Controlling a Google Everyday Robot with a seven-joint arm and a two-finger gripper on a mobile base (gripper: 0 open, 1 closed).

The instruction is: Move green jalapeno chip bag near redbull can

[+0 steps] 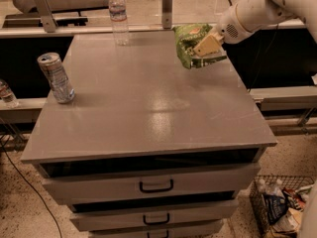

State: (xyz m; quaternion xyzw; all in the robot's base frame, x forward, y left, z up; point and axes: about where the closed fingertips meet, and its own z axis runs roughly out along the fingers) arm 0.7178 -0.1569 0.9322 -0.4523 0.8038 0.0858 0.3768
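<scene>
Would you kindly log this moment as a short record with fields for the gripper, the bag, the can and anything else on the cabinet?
gripper: gripper, over the top's far right corner, shut on the bag
bag: green jalapeno chip bag, held, seemingly off the surface
can: redbull can, upright at the left edge, far from the bag
also on top: water bottle, far edge
surface: grey drawer cabinet
</scene>
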